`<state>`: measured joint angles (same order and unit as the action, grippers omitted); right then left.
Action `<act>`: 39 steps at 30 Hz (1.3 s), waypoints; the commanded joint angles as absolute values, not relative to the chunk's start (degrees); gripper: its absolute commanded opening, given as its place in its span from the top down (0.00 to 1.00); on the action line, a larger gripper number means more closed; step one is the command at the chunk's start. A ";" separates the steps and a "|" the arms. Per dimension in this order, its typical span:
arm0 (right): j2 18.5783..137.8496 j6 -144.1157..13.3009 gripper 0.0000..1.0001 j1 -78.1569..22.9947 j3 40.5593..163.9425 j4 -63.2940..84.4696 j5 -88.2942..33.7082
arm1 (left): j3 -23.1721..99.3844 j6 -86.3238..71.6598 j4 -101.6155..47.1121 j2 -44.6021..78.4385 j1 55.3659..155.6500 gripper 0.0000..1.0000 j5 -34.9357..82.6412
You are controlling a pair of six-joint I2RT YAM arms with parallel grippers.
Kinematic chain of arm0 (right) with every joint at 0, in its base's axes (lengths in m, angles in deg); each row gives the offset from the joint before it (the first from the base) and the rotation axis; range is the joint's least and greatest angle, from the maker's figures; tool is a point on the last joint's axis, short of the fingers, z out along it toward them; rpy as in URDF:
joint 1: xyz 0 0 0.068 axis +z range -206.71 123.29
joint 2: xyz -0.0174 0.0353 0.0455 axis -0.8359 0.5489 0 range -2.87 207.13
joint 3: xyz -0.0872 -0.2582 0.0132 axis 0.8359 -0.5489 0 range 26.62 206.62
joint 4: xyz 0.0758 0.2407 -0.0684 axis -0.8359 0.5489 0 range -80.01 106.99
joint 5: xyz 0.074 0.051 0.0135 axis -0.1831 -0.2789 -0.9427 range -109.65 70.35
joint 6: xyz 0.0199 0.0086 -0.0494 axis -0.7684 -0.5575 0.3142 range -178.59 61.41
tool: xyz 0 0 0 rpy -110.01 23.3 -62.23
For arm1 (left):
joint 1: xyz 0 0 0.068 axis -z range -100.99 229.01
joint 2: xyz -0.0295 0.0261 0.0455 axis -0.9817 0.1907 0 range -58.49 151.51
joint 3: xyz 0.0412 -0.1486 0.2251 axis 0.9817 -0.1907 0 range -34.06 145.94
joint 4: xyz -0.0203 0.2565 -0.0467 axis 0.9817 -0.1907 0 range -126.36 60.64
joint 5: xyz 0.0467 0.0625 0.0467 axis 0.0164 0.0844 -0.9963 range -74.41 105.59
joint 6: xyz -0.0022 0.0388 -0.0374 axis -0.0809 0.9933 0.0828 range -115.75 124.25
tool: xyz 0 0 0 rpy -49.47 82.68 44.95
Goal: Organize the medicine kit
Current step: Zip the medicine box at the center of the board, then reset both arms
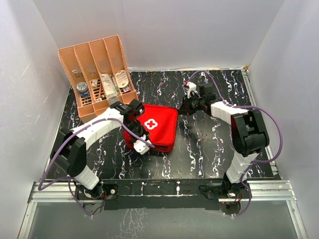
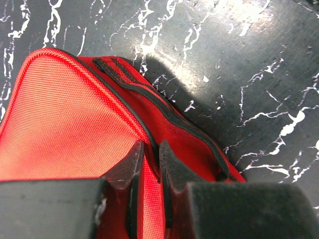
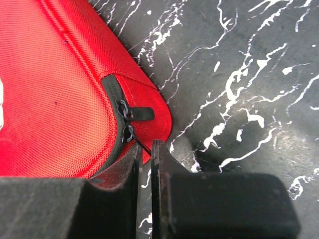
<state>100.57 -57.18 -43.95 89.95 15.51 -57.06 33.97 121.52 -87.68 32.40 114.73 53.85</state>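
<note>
The medicine kit (image 1: 158, 127), a red soft case with a white cross on its lid, lies zipped up in the middle of the table. My left gripper (image 1: 134, 127) sits at its front edge. In the left wrist view that gripper (image 2: 151, 145) is shut on the kit's red rim (image 2: 75, 114), with fabric and black piping pinched between the fingers. My right gripper (image 1: 180, 110) is at the kit's far right corner. There, in the right wrist view, its jaws (image 3: 147, 145) stand almost together on the thin cord of the zip pull (image 3: 127, 130).
An orange slotted rack (image 1: 97, 74) holding several small medicine items stands at the back left, close to my left arm. White walls enclose the black marbled table (image 1: 209, 144) on three sides. A black strap (image 2: 149, 94) runs along the kit's side.
</note>
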 commanded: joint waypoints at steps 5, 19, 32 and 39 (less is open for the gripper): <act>98.53 -55.91 0.78 -48.01 92.52 5.50 -35.00 | 32.38 139.19 -93.50 31.90 116.63 0.60 67.72; 87.01 -57.18 0.50 -48.14 92.07 14.08 -28.82 | 31.20 92.73 -56.40 22.41 116.23 0.01 74.83; 80.18 -66.95 0.02 -47.49 86.84 13.81 -21.41 | 36.75 18.88 -32.53 24.12 106.87 0.01 27.64; 79.54 -71.75 0.02 -46.02 82.71 10.09 -17.77 | 31.21 13.02 -32.24 20.39 104.27 0.01 16.21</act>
<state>81.77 -67.74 -46.93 83.87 15.75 -21.02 35.15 20.08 -34.07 24.34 104.83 24.48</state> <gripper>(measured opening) 0.983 0.985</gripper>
